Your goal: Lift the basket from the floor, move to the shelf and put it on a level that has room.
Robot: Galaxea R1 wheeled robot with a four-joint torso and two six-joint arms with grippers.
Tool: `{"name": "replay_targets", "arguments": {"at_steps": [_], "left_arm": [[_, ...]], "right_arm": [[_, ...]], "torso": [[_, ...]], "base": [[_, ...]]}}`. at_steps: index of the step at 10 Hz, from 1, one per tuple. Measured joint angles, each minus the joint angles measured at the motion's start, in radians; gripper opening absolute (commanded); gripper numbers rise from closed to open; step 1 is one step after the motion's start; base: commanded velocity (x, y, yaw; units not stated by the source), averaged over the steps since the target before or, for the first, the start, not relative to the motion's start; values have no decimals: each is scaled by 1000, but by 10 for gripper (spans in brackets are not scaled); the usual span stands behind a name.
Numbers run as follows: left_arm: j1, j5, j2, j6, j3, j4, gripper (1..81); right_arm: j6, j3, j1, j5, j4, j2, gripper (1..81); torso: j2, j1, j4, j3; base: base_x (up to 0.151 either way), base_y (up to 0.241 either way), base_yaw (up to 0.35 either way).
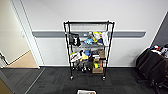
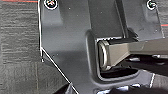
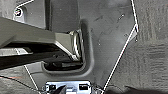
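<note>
The shelf (image 1: 88,50), a tall black wire rack on small casters, stands against the white wall straight ahead in the head view. Its topmost level (image 1: 88,23) lies bare between the post tips. The lower tiers are crowded with toys and brown boxes. A sliver of the cream-white basket (image 1: 86,92) peeks in at the lower edge of the head view, resting on the dark carpet floor (image 1: 55,80) in front of the rack. Both wrist views look down past the robot's own dark plate onto striped carpet (image 2: 17,37) (image 3: 152,50).
An open doorway with light tan wood flooring (image 1: 23,61) lies to the left. A black-draped table with coloured items (image 1: 155,65) on top stands at the right side. A grey rail (image 1: 130,33) runs along the wall behind the rack.
</note>
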Motion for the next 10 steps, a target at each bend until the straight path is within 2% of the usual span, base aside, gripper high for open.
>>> {"name": "replay_targets", "arguments": {"at_steps": [10], "left_arm": [[0,-1,-2,-7,0,0,811]], "right_arm": [[0,0,11,-7,0,-1,811]], "torso": [[0,0,0,0]], "base": [[134,0,0]]}}
